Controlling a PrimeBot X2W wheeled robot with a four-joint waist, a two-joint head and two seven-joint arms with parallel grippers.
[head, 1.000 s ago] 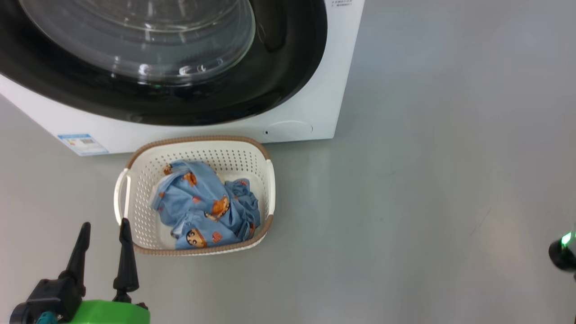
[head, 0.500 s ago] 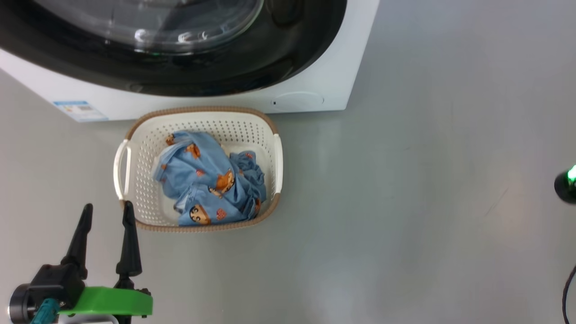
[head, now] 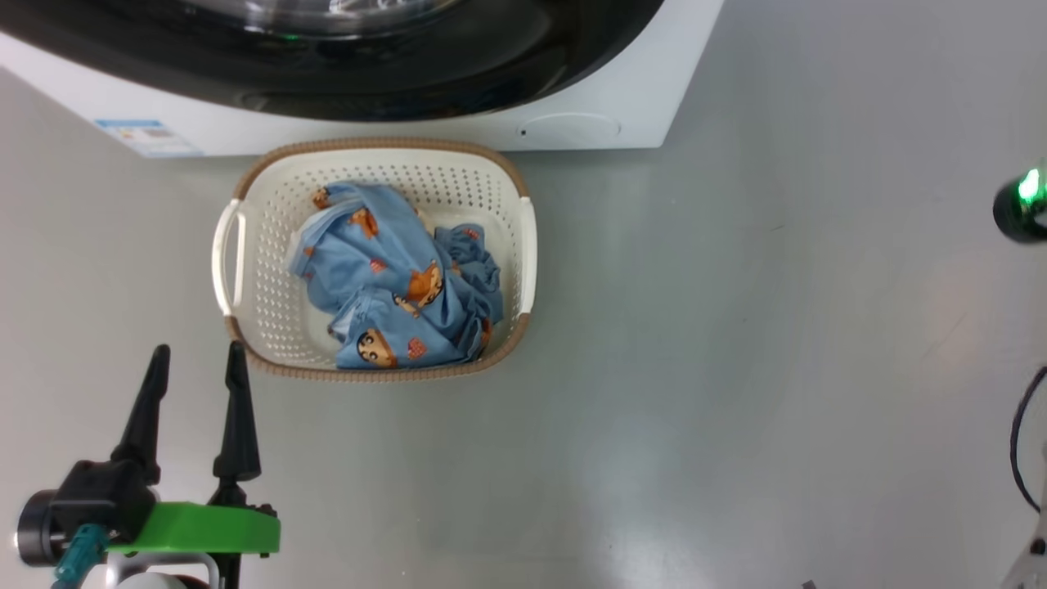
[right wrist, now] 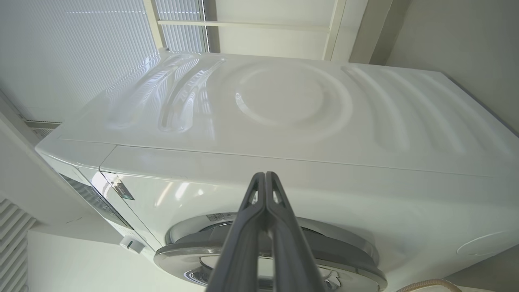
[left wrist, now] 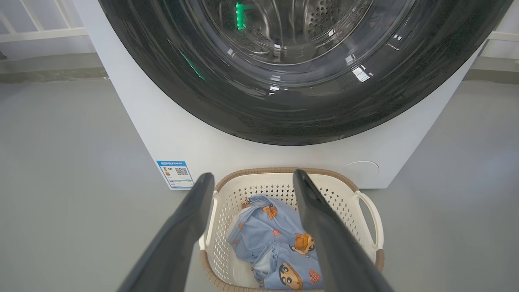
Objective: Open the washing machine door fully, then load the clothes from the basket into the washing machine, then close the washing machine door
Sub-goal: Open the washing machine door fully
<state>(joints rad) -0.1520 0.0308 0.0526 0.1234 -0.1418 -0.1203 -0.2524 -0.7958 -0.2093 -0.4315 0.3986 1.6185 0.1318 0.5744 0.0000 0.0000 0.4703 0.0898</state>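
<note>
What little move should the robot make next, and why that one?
Probably bring the shut right end effector to the rim of the washing machine door and start pulling it open. The door looks shut, and the clothes lie in the basket, so nothing can be loaded yet. The open left end effector hovers beside the basket, empty.

clothes (head: 401, 278) in basket (head: 270, 286) | basket before washing machine (head: 638, 123)
</note>
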